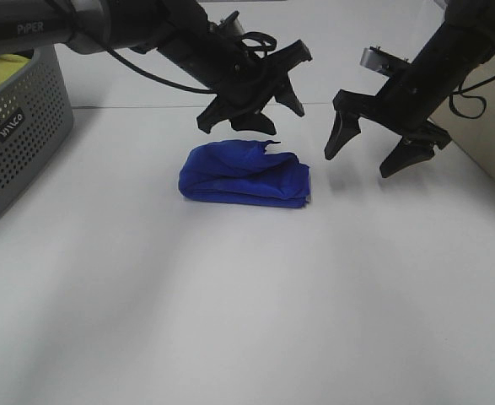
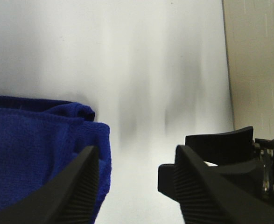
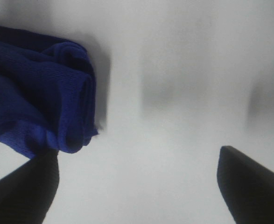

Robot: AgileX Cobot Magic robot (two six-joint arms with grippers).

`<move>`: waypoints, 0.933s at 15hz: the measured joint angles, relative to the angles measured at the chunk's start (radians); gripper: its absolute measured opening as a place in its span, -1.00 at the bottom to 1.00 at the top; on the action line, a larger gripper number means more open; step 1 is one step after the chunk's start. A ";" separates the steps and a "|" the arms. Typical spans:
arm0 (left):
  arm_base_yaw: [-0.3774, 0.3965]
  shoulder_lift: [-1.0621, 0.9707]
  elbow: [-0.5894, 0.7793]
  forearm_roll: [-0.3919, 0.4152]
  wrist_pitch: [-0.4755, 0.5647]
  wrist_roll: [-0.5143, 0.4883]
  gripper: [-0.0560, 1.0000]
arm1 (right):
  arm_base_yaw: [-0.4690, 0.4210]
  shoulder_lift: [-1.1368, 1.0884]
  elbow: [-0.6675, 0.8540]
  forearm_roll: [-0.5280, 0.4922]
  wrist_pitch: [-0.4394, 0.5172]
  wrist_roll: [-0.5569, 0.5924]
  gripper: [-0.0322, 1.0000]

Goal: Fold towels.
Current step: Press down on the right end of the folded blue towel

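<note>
Towel (image 1: pixel 244 175) folds look loose, so we risk our open, empty left pincer (image 1: pixel 252 115) and right pincer (image 1: pixel 362 159) snagging one layer.

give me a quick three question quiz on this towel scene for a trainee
1. True or false: the left hand is shut on the blue towel.
2. In the high view, the grey basket stands A) left of the towel, B) right of it, C) on it.
3. Fill in: the right hand is ____ and holds nothing.
Key: 1 false, it is open; 2 A; 3 open.
</note>
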 joint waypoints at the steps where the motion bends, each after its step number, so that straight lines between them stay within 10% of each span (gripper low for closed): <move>1: 0.009 -0.015 -0.013 0.000 0.000 0.037 0.03 | 0.000 -0.018 0.000 0.022 0.002 -0.002 0.73; 7: 0.190 -0.158 -0.052 0.021 -0.003 0.244 0.03 | 0.101 -0.059 -0.003 0.555 0.010 -0.312 0.73; 14: 0.243 -0.169 -0.052 0.049 0.062 0.245 0.03 | 0.204 0.078 -0.003 0.793 -0.115 -0.423 0.73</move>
